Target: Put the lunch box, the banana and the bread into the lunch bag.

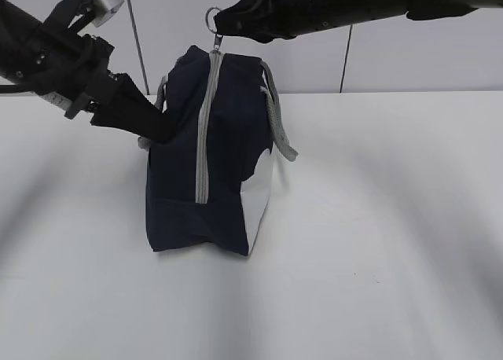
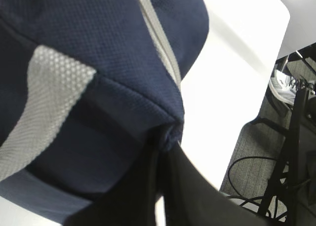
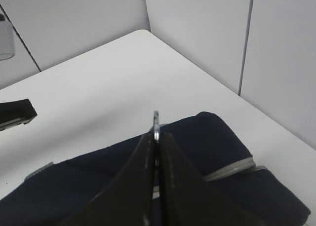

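Note:
The navy lunch bag (image 1: 208, 163) stands upright on the white table with its grey zipper (image 1: 204, 132) closed down the near end. My right gripper (image 1: 222, 23) is shut on the metal ring pull (image 1: 213, 17) at the top of the zipper; the ring shows between its fingers in the right wrist view (image 3: 156, 121). My left gripper (image 1: 161, 130) is shut on a fold of the bag's fabric (image 2: 170, 130) at its left side. The lunch box, the banana and the bread are out of view.
Grey strap handles (image 1: 279, 124) hang over the bag's right side. The table's edge and the floor with cables (image 2: 276, 176) show in the left wrist view. A wall stands behind the table.

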`<state>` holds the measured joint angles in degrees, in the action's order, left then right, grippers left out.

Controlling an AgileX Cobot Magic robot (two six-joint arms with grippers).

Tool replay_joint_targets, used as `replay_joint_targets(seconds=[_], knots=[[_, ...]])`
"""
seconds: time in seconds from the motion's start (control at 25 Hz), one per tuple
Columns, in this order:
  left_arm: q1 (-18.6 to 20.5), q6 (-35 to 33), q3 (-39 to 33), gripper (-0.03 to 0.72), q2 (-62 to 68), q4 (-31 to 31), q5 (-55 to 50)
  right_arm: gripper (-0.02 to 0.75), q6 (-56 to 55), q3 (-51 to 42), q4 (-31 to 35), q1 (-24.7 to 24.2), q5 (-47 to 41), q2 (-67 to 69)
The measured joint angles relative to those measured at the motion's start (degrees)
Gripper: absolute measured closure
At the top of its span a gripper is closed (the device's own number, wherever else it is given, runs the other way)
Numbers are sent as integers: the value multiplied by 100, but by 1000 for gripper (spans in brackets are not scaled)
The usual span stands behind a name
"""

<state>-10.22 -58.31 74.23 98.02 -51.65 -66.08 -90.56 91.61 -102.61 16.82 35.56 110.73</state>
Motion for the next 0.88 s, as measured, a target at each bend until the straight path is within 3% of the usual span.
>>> replay_joint_targets(seconds=[0.88], knots=[[0,0,0,686,0,536,-42,754,-948,1546,-222,-302,670,1225]])
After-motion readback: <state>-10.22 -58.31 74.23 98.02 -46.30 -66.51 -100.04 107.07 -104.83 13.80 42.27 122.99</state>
